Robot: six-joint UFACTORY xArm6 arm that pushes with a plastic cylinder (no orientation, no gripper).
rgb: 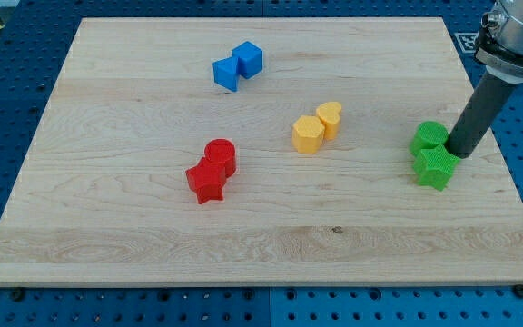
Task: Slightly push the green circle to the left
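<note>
Pale wood forms the board, and near its 3 o'clock edge sits the green round block, the green circle of the task, touching a green star-shaped block that lies just at its 6 o'clock; my tip, the lower end of the straight dark rod, stands at the circle's 3 to 4 o'clock, seemingly touching or just beside it, and also close against the star's 1 o'clock corner; there is nothing to open or shut here, only a bare rod end clamped on nothing.

The risk, as I judge it, comes from that closeness: the tip sits in the notch between the two greens, so a stroke toward 9 o'clock could catch the star as well and drag both along; a contact below the circle's middle line could also send it off toward 10 or 11 o'clock instead of straight; and since only a slight push is asked, too long a stroke would overshoot toward the yellow pair, well apart at 9 o'clock.

The rod comes in from the view's top right, leaning down toward 7 o'clock, its grey mount partly cut by the frame.
</note>
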